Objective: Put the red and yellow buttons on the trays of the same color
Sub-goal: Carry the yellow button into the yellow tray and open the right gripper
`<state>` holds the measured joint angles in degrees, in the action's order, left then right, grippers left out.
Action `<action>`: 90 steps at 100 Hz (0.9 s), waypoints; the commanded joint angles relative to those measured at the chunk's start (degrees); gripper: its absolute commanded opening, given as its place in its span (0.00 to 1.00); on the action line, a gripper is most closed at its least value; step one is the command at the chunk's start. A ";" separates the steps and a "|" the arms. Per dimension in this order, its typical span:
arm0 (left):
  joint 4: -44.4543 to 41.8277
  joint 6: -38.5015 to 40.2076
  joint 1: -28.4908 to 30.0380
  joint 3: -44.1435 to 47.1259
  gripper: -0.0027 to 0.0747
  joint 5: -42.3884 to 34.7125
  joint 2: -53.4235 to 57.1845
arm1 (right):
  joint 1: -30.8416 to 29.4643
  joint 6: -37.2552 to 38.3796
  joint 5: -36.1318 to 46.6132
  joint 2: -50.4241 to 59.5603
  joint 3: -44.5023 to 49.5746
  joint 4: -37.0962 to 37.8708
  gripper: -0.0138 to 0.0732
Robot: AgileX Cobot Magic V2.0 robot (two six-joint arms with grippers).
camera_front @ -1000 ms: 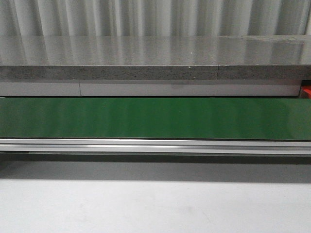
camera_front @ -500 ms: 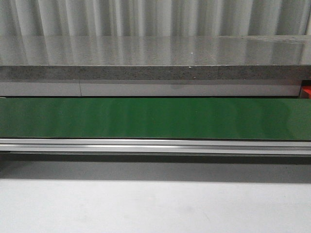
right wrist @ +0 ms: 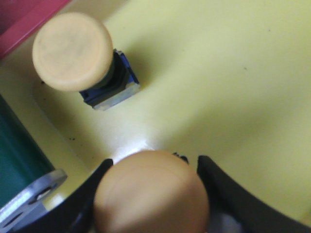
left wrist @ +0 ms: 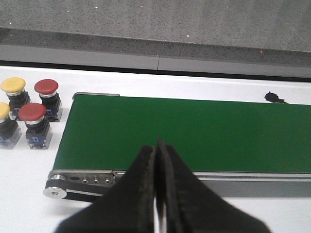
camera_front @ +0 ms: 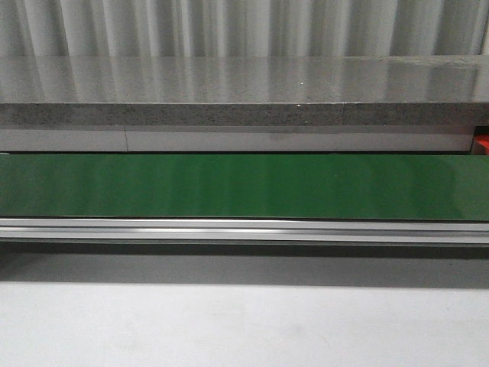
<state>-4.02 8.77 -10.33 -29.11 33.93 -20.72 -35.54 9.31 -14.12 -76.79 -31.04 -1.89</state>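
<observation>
Conveyor belt [camera_front: 244,187] is all the front view gives, green and bare, neither arm showing in it.

The right pincer [right wrist: 151,194] has its two black fingers [right wrist: 221,189] spread on either side of a yellow button [right wrist: 151,194], the cap sitting right between them. Looks clamped on it, though I can't fully tell if both fingers touch. It's over the yellow tray [right wrist: 233,77]. A second yellow button [right wrist: 73,51] stands on that tray, out ahead of the pincer and well apart from the gripped one. A strip of red tray [right wrist: 24,19] shows past it at the corner.

The left pincer [left wrist: 156,194] has its fingers pressed together, nothing between them, over the near edge of the belt. Off to one side, beyond the belt's end, four buttons stand on the white table [left wrist: 24,194]: two red buttons [left wrist: 33,112] and two yellow ones [left wrist: 13,85], clustered close.
</observation>
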 commanded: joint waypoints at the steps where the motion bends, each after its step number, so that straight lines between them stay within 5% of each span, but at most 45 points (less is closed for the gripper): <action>1: 0.36 0.60 -0.46 -1.56 0.01 -4.27 -0.35 | -0.41 0.16 4.51 -0.44 -1.24 0.46 0.35; 32: 0.36 0.60 -0.46 -1.56 0.01 -4.27 -0.35 | -0.41 0.16 5.60 -4.23 -1.24 0.46 0.37; 61: 0.36 0.60 -0.46 -1.56 0.01 -4.27 -0.35 | -0.41 0.16 -0.78 -3.71 -3.18 0.46 0.89; 90: 0.36 0.60 -0.46 -1.56 0.01 -4.27 -0.35 | 0.58 0.11 -7.38 6.72 -5.94 0.50 0.90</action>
<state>-4.02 8.77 -10.33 -29.11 33.93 -20.72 -35.54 9.34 -22.17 -75.22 -35.12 -1.85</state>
